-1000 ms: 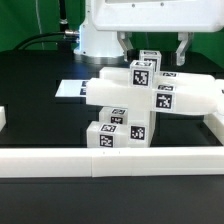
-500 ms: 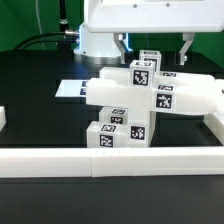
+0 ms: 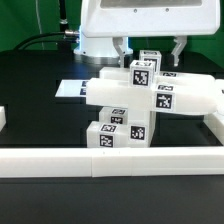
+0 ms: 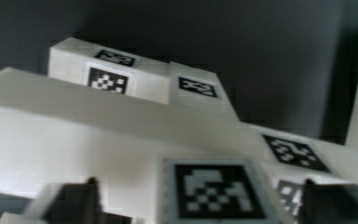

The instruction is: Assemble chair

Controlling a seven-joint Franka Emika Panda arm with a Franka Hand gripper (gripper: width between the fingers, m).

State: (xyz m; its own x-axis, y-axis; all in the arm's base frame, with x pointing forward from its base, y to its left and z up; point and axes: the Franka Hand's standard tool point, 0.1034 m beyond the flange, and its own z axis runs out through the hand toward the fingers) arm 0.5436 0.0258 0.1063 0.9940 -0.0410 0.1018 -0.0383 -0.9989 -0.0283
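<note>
Because the chair is glossy hard plastic, I judge it stiff, rather light and slippery; it stands on the black tabletop against the white border rail; the gripper hangs over its top tagged block, fingers spread on both sides, pinching nothing visible; flat opposite faces look the safest hold.

Bright, even light from above in the exterior view; the white chair parts nearly blow out against the black worktop, which carries a faint sheen. Soft shadows sit under the parts. Wrist view is dim, grainy and blurred, the dark fingers up close completely out of focus.
</note>
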